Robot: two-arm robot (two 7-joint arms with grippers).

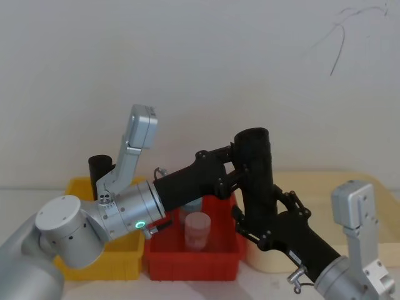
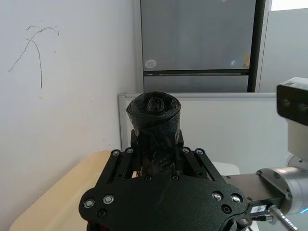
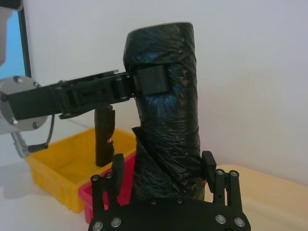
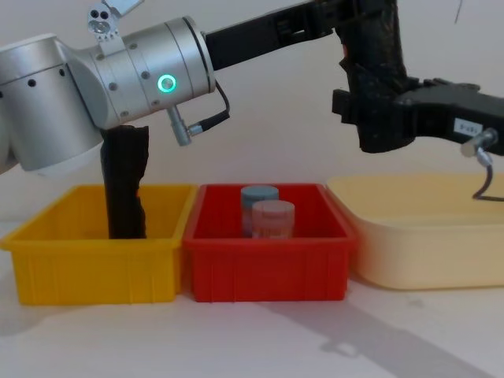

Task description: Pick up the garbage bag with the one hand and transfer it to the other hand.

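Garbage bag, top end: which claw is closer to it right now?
Left. The left claw is clamped on the bag just below its top end, while the right claw sits around its bottom end.

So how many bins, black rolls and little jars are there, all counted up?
Bins: 3 (yellow plastic bin, red plastic bin, cream plastic bin)
Rolls: 2 (thick black crinkly plastic roll, slim black plastic roll)
Jars: 2 (blue-topped round jar, pink round jar)
Total: 7

The white table point(image 4: 236, 339) bears a yellow bin point(image 4: 94, 272), a red bin point(image 4: 268, 272) and a cream tray point(image 4: 425, 260).
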